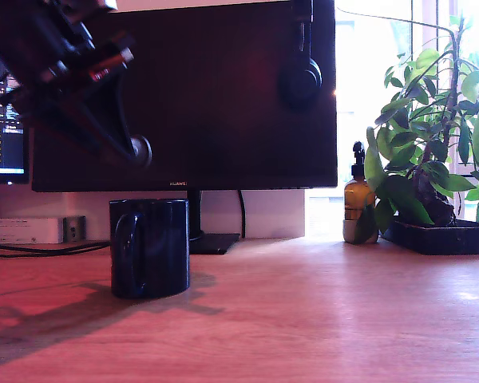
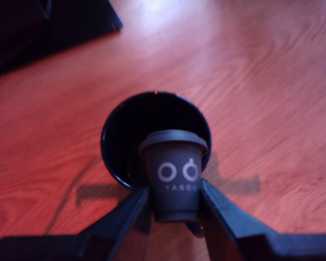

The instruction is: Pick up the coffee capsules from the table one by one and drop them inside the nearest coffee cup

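A coffee capsule [image 2: 174, 174], matte dark grey, cup-shaped with a paler rim and two white ring marks above small lettering on its side, sits clamped between the two black fingers of the gripper [image 2: 174, 209], directly above the open mouth of the coffee cup [image 2: 119, 130]. The wrist view shows the mug's round glossy rim and its dark inside from overhead, with the capsule overlapping that opening. The exterior view shows the mug [image 1: 150, 247] side-on: a smooth navy cylinder with a loop handle facing the camera, standing on the desk [image 1: 303, 319] towards the exterior view's left, well back from the near edge. In the exterior view the arm [image 1: 64, 64] hangs blurred and dark at upper left, above the mug, and the capsule is a small round blur at its tip [image 1: 140, 151]. The desktop is light wood with fine grain, tinted reddish-pink, and carries a long shadow of the arm. Behind the mug stands a black monitor [image 1: 184, 96] with headphones [image 1: 300, 76] hung on its top edge; towards the far right edge are an amber pump bottle [image 1: 358, 199] and a leafy plant [image 1: 431, 144] in a dark tray.
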`<move>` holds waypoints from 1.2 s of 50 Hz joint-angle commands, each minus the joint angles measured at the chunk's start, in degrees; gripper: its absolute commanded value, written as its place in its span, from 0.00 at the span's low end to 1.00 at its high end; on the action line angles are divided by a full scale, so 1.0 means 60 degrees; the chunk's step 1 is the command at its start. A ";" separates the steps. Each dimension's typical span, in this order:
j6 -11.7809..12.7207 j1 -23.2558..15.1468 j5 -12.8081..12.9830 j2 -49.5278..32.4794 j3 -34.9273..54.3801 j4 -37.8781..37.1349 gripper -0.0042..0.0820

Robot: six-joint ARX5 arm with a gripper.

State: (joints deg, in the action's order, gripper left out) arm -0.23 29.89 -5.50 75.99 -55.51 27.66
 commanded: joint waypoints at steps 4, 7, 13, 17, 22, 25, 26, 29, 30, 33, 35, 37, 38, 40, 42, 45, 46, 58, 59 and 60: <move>-0.0069 -0.0015 0.0029 0.0525 -0.0390 0.0036 0.27; -0.0069 -0.0015 0.0087 0.0656 -0.0503 0.0127 0.27; -0.0251 -0.0011 0.0230 0.0925 -0.0678 0.0244 0.27; -0.0251 -0.0007 0.0255 0.1118 -0.0801 0.0251 0.27; -0.0251 0.0018 0.0259 0.1428 -0.1064 0.0317 0.27; -0.0419 0.0040 0.0277 0.1647 -0.1257 0.0404 0.27; -0.0419 0.0047 0.0332 0.1716 -0.1319 0.0430 0.27; -0.0557 0.0066 0.0444 0.1927 -0.1508 0.0565 0.27; -0.0557 0.0066 0.0492 0.2004 -0.1570 0.0623 0.27; -0.0557 0.0076 0.0517 0.2197 -0.1734 0.0790 0.27; -0.0557 0.0084 0.0539 0.2299 -0.1796 0.0849 0.27; -0.0557 0.0084 0.0543 0.2375 -0.1840 0.0892 0.27; -0.0557 0.0087 0.0539 0.2433 -0.1858 0.0903 0.27; -0.0557 0.0091 0.0543 0.2466 -0.1861 0.0903 0.27; -0.0729 0.0095 0.0543 0.2470 -0.1861 0.0903 0.27; -0.0725 0.0109 0.0572 0.2470 -0.1861 0.0892 0.27; -0.0729 0.0109 0.0572 0.2470 -0.1865 0.0892 0.27; -0.0729 0.0109 0.0586 0.2470 -0.1865 0.0947 0.27; -0.0729 0.0109 0.0586 0.2470 -0.1865 0.0943 0.27; -0.0798 0.0109 0.0590 0.2470 -0.1865 0.0943 0.27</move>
State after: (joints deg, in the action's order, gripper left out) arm -4.12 30.28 -1.96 90.41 -66.41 33.47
